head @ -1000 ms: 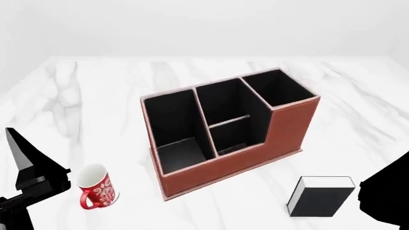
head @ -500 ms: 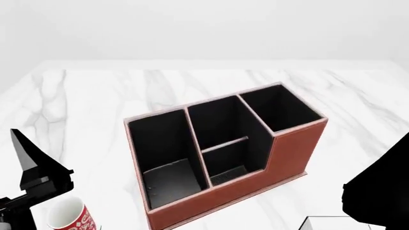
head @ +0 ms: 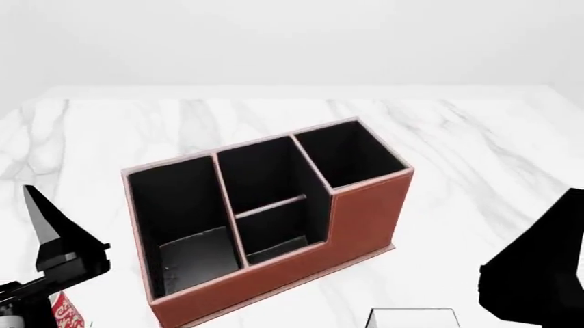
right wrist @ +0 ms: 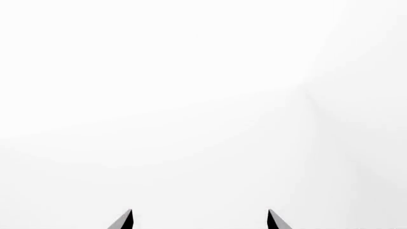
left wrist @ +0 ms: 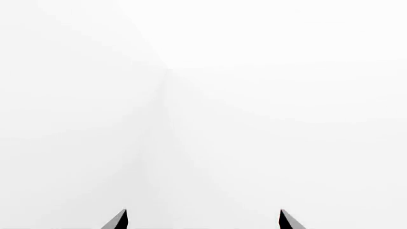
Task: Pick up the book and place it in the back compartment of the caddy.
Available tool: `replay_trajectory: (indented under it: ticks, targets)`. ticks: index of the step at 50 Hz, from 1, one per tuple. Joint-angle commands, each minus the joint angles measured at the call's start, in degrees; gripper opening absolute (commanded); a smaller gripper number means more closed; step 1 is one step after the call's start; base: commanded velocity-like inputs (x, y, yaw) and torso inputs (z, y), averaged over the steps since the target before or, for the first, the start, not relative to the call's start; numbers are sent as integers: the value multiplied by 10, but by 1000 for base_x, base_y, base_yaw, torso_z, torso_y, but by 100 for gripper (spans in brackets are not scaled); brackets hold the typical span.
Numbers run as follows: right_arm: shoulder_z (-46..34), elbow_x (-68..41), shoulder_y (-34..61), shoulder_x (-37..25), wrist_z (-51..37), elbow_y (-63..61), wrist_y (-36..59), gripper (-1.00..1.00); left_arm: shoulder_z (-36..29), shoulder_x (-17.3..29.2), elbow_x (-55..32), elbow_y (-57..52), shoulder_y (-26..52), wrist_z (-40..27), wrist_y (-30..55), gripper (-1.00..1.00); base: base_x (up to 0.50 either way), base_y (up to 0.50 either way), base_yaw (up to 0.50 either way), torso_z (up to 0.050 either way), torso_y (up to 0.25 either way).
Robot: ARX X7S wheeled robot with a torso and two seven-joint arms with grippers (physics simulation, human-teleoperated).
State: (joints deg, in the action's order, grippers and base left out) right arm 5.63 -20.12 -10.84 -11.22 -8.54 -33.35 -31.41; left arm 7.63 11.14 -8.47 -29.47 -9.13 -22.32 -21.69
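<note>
The reddish-brown caddy stands mid-table in the head view, its tall stepped end to the right. Its back compartment is the rear half of the middle column, behind a low partition, with nothing in it. Of the book only a strip of white page edge shows at the bottom edge, right of the caddy. My left gripper is open, facing blank white; its black fingers rise at the lower left. My right gripper is open too, with its arm at the lower right, beside the book.
A red-and-white patterned mug peeks in at the bottom left, just under my left gripper. The white marble table runs back to a pale wall. The caddy's long cell and tall square cell hold nothing.
The head view has shifted: the caddy slid left and down in the picture, and the book and mug dropped almost out of the bottom edge. Both arms keep about the same places in view.
</note>
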Motion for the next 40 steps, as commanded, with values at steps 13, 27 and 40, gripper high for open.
replay_trajectory:
  ticks: [13,27,40]
  targets:
    - [-1,21,-2,0,4,-5,11,100,-105,60,-20,-77,22,80,197,100,0,0,0,0,0]
    - [-7,24,-3,-5,1,-10,13,100,-272,120,-41,-126,90,205,349,100,0,0,0,0,0]
    - [-10,24,-4,-10,-3,-11,13,100,-355,125,-89,-119,163,292,446,100,0,0,0,0,0]
